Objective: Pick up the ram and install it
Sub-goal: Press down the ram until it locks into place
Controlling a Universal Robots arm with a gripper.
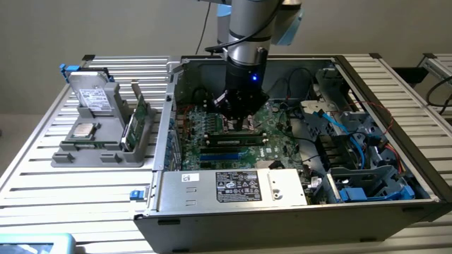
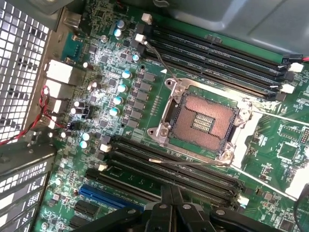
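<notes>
The ram (image 1: 236,142) lies lengthwise in a black motherboard slot, a dark narrow stick with a row of chips, level with the slot's end latches. My gripper (image 1: 241,123) hangs inside the open computer case (image 1: 282,211), directly above the ram; whether it touches the stick cannot be told. In the wrist view the fingers (image 2: 167,198) press together with nothing visible between them, over the black memory slots (image 2: 174,166) beside the open processor socket (image 2: 203,121). The gripper's body hides at most part of the ram in the wrist view.
A grey parts holder (image 1: 84,156) stands at the exterior view's left with a hard drive (image 1: 92,98), a square silver processor (image 1: 86,129) and broader green cards (image 1: 141,114). Blue slots (image 1: 219,156), loose cables (image 1: 332,143), a power supply (image 1: 236,186) and drive cages crowd the case.
</notes>
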